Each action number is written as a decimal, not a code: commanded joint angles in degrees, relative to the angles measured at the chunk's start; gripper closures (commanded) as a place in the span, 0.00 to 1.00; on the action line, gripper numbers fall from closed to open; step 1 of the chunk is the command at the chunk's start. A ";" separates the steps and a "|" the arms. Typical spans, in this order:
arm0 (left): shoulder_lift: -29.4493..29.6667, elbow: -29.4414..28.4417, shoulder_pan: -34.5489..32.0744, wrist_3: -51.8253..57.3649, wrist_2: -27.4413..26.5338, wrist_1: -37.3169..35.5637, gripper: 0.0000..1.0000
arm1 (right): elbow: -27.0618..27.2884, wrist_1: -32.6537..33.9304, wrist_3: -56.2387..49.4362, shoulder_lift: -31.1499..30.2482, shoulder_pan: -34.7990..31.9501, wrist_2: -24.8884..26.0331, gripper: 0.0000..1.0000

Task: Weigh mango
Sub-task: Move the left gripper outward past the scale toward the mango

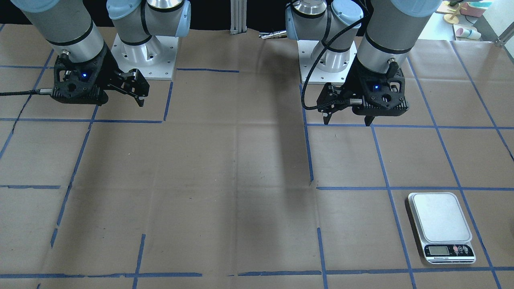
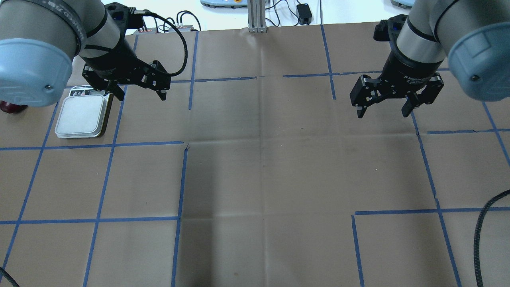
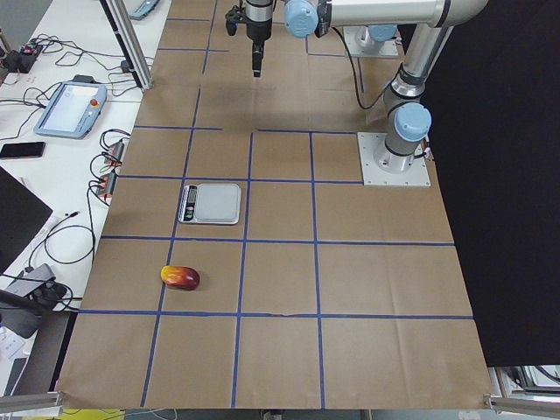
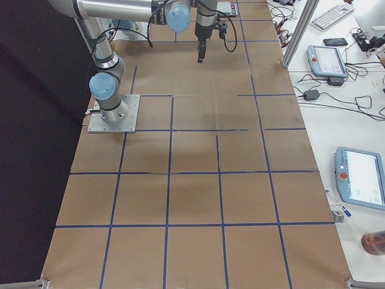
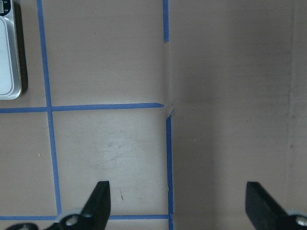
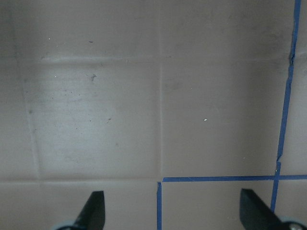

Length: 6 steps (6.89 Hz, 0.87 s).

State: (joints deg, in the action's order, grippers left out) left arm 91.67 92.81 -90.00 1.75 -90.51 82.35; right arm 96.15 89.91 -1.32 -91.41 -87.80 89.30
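Observation:
The mango, dark red fading to yellow, lies on the brown paper table at the robot's left end. In the overhead view only its dark red end shows, beside my left arm's elbow. A white kitchen scale sits between the mango and my left gripper; it also shows in the front view and in the left wrist view. My left gripper is open and empty above the table, just right of the scale. My right gripper is open and empty, high over the table's right half.
Blue tape lines grid the paper. Both arm bases stand at the robot's edge. A metal post stands at the far edge. Teach pendants and cables lie on side tables beyond the table.

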 commanded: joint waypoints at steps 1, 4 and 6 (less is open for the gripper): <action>0.00 -0.09 0.00 0.09 0.07 -0.09 0.00 | 0.00 0.00 0.00 0.00 0.00 0.00 0.00; 0.09 -0.52 2.79 0.88 1.03 -0.70 0.00 | 0.00 0.00 0.00 0.00 0.00 0.00 0.00; 2.18 -2.53 12.87 11.01 1.30 -0.88 0.00 | 0.00 0.00 0.00 0.00 0.00 0.00 0.00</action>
State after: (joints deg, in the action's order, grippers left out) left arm 92.69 91.48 -82.63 6.64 -89.36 81.57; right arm 96.15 89.87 -1.32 -91.41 -87.80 89.30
